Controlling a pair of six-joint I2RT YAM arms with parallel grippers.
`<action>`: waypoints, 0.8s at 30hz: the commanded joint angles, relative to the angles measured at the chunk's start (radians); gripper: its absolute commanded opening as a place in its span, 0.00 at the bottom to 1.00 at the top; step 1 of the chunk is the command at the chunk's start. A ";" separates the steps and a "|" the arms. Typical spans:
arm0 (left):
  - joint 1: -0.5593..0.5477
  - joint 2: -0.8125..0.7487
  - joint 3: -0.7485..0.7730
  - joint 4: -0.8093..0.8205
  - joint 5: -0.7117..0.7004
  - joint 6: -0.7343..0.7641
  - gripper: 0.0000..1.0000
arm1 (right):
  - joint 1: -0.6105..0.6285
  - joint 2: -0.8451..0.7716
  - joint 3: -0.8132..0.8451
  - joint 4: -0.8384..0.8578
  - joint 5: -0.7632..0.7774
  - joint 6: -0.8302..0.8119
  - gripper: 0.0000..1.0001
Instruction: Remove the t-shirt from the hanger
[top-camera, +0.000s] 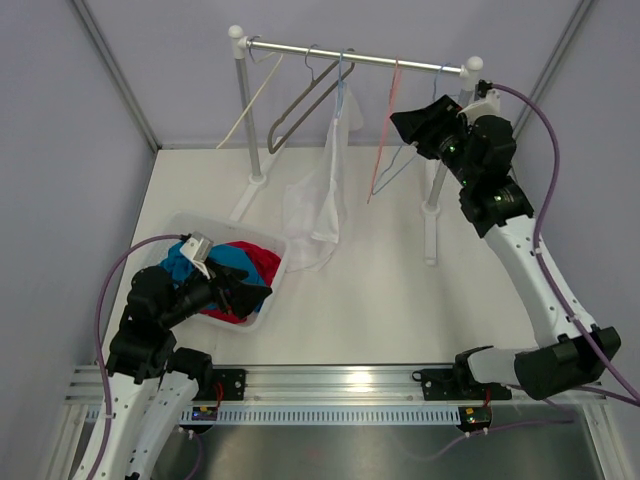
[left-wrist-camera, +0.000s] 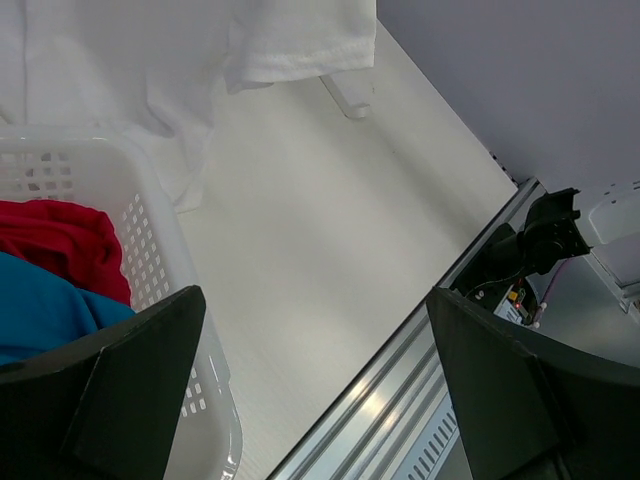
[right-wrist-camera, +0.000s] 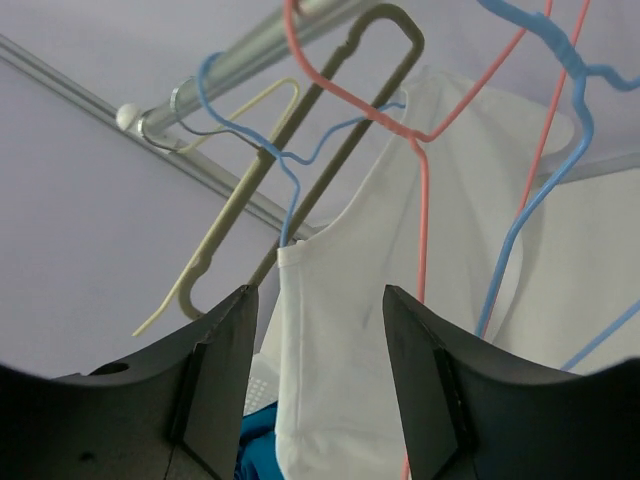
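A white t-shirt (top-camera: 320, 200) hangs from a thin blue hanger (top-camera: 341, 85) on the metal rail (top-camera: 300, 49) of a clothes rack; its hem reaches the table. In the right wrist view the t-shirt (right-wrist-camera: 350, 330) hangs straight ahead, with the blue hanger (right-wrist-camera: 245, 130) hooked on the rail. My right gripper (top-camera: 408, 122) is open and empty, raised near the rail's right end, a short way right of the shirt, with the jaws (right-wrist-camera: 317, 300) framing it. My left gripper (top-camera: 243, 290) is open and empty, low over the basket's right edge.
A white basket (top-camera: 272, 246) holds red and blue clothes at front left. Empty cream (top-camera: 250, 100), taupe (top-camera: 300, 105), pink (top-camera: 385, 140) and blue (top-camera: 405, 160) hangers hang on the rail. The rack's right post (top-camera: 432, 215) stands below my right gripper.
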 joint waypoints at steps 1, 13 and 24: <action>-0.003 -0.016 -0.007 0.045 -0.013 0.001 0.99 | 0.002 -0.085 -0.012 -0.055 0.006 -0.086 0.59; -0.003 -0.030 -0.013 0.048 -0.013 -0.004 0.99 | 0.207 0.171 0.323 -0.153 0.149 -0.278 0.22; -0.001 -0.025 -0.017 0.059 0.007 -0.006 0.99 | 0.258 0.447 0.568 -0.213 0.266 -0.361 0.47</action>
